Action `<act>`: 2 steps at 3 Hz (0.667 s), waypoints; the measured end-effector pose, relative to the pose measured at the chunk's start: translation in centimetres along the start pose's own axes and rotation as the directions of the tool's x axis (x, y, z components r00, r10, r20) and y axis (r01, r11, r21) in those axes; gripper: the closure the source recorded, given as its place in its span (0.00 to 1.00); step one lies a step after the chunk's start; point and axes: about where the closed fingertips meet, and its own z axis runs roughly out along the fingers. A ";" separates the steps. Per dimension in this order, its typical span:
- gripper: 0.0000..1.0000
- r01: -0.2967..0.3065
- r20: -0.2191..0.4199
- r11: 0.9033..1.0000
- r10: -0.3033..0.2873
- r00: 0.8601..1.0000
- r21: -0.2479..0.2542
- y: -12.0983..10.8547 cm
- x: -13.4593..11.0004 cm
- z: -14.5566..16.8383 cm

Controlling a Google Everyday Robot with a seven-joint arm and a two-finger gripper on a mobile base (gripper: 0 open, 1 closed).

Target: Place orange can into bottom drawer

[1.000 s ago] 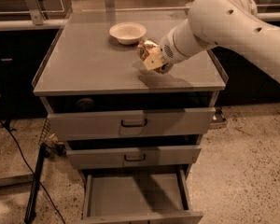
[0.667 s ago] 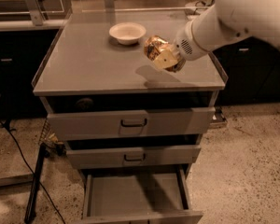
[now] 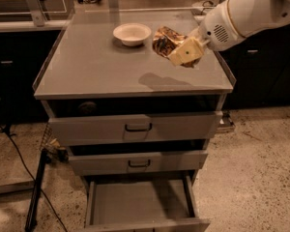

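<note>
camera view: hand [image 3: 178, 50] is clamping the orange can [image 3: 163, 39], hovering above the worktop's [image 3: 96, 69] right side. carry step; next is lowering it toward the near, open bottom drawer [image 3: 135, 204].

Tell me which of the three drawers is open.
The bottom drawer: pulled out, its bare grey floor showing. The top drawer and middle drawer sit pushed in. The gripper holds the orange can above the cabinet top.

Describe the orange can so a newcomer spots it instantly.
Above the right side of the grey drawer cabinet hangs the gripper. The orange can is clamped in it, off the surface. Unlike the white bowl to its left, it is shiny, crinkled, orange-gold.
</note>
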 end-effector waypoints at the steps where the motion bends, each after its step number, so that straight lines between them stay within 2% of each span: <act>1: 1.00 0.027 -0.013 0.999 -0.027 1.000 -0.022 0.2 1.3 1.8; 2: 1.00 0.096 -0.025 0.992 -0.098 0.995 -0.080 0.3 3.9 2.4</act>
